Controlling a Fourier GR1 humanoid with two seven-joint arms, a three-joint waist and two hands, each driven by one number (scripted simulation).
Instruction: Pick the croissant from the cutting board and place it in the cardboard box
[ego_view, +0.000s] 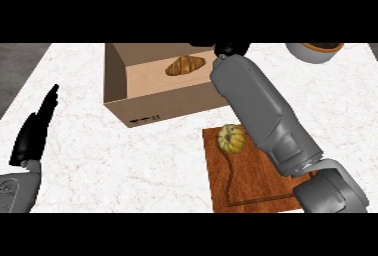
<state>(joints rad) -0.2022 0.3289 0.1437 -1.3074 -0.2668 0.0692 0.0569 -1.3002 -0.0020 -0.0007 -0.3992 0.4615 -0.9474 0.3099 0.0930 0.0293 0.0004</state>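
While the croissant (185, 65) lies inside the cardboard box (159, 107), the right hand's (230, 48) fingers stay hidden.

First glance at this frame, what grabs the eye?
The right forearm cuts diagonally across the centre, its hand at the far rim of the open cardboard box, where the croissant already lies inside. A small yellow squash sits on the wooden cutting board; the left hand rests open at the left edge.
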